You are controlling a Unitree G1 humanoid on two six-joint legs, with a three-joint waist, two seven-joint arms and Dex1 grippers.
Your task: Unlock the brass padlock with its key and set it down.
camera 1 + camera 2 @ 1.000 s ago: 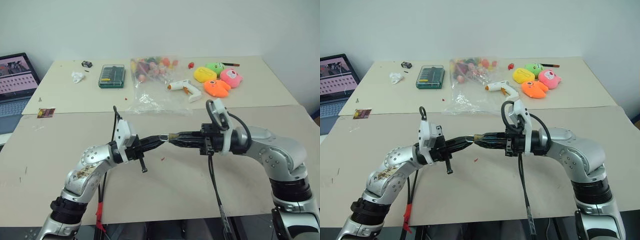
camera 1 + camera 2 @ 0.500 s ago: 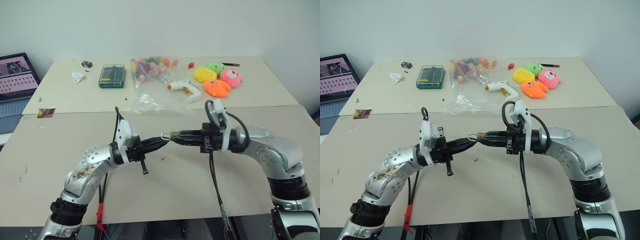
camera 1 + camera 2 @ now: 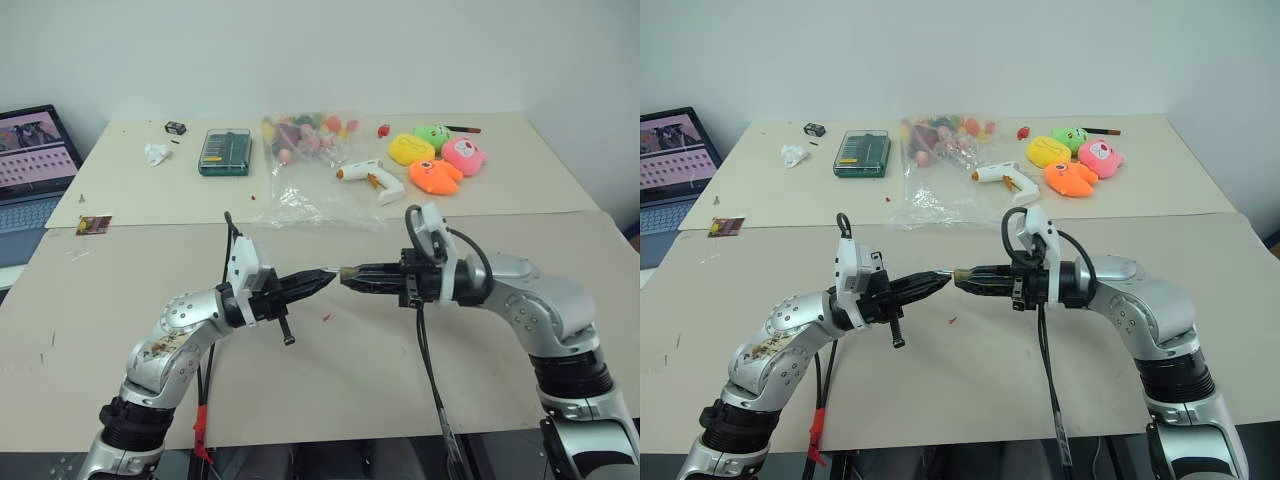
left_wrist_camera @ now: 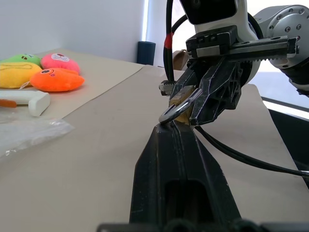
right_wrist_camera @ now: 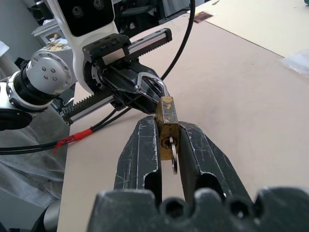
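Observation:
The brass padlock (image 5: 165, 123) hangs in the air above the near table, between my two grippers, which meet tip to tip. My right gripper (image 3: 347, 272) is shut on its brass body, one finger on each flat side. A small silver key (image 5: 173, 155) with a ring sits in the keyhole, facing the right wrist camera. The silver shackle (image 4: 181, 103) points toward my left gripper (image 3: 318, 279), which is shut with the loop lying free against its fingertips (image 4: 170, 131).
On the far table lie a clear bag of colourful toys (image 3: 305, 160), a white glue gun (image 3: 368, 177), several plush toys (image 3: 435, 160) and a green screwdriver set (image 3: 223, 152). A laptop (image 3: 35, 165) stands at the far left, near a small reddish card (image 3: 92, 224).
The fingertips met tip to tip a second ago and still do. Both hands stay in much the same spot, only the right one keeping its hold.

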